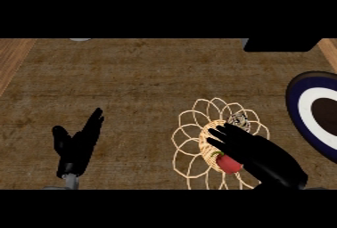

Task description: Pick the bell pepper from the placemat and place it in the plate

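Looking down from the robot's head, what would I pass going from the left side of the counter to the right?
Left hand → placemat → bell pepper under the right hand → plate at the right edge.

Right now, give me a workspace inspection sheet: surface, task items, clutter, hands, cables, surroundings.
Surface: brown wood-look counter, wood strips at both side edges.
Task items: red bell pepper on the petal-pattern placemat, partly hidden by the hand; plate with dark rim at right edge, cut off by the view.
Clutter: small patterned object on the placemat, unclear what.
Hands: right hand over the pepper, fingers extended, not closed on it; left hand resting open at lower left.
Cables: nothing seen.
Surroundings: dark object at top right; pale object at top edge.
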Available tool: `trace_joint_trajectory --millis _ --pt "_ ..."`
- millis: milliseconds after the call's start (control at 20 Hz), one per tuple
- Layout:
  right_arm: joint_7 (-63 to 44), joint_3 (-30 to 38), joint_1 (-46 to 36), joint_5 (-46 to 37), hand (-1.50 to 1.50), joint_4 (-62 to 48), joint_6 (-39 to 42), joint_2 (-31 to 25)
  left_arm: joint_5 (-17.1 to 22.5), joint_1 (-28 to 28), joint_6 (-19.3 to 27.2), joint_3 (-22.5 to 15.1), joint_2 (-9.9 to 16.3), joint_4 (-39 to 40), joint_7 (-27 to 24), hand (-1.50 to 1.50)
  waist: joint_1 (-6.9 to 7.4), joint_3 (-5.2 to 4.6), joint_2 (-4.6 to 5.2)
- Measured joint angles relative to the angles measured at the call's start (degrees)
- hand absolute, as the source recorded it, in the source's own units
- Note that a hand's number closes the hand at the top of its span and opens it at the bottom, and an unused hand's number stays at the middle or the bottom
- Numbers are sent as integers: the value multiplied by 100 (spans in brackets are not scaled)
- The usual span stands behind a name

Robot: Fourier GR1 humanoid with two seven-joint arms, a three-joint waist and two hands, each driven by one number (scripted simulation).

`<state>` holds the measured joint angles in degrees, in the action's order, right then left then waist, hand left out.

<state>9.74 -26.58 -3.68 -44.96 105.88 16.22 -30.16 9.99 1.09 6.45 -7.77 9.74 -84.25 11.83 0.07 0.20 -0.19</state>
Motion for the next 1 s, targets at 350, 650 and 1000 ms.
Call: trace_joint_trajectory --millis 350,650,1000 --pt "-1 132 -214 -530 -150 -363 165 431 -144 -135 -89 102 -132 229 -71 0 2 6 -4" --pt "272 164 -338 -959 -150 -946 113 731 -163 -50 -169 177 -138 -53 196 0 13 -3 3" --pt "574 -126 -494 -1670 150 -1303 -112 842 -295 -3 -169 150 -266 -33 129 0 10 -4 1"
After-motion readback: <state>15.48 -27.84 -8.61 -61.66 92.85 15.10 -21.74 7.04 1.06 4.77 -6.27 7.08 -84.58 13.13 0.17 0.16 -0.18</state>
